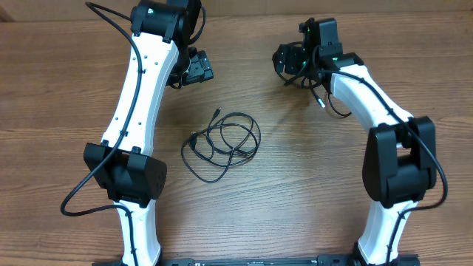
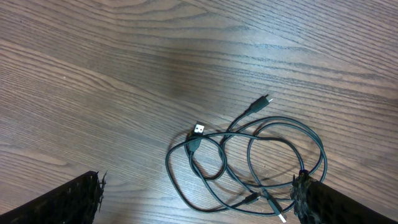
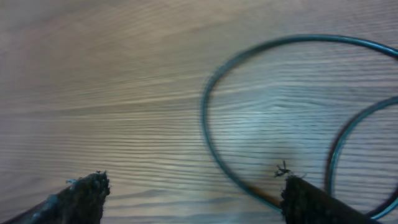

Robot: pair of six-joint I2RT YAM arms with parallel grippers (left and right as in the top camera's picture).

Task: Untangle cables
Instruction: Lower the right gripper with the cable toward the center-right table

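The cables lie as two loose tangles of thin black loops, one in the middle of the table and one at the back right. In the left wrist view the middle tangle shows a USB plug and a small plug sticking out. My left gripper hovers behind it, open; in its own view the left gripper has its right fingertip over the tangle's edge. My right gripper is open at the back right. Low over the wood, the right gripper has a separate cable loop running past its right fingertip.
Both white arms stand on bases at the table's front edge, with thick black wires hanging along them. Bare wood grain surrounds the tangles on all sides.
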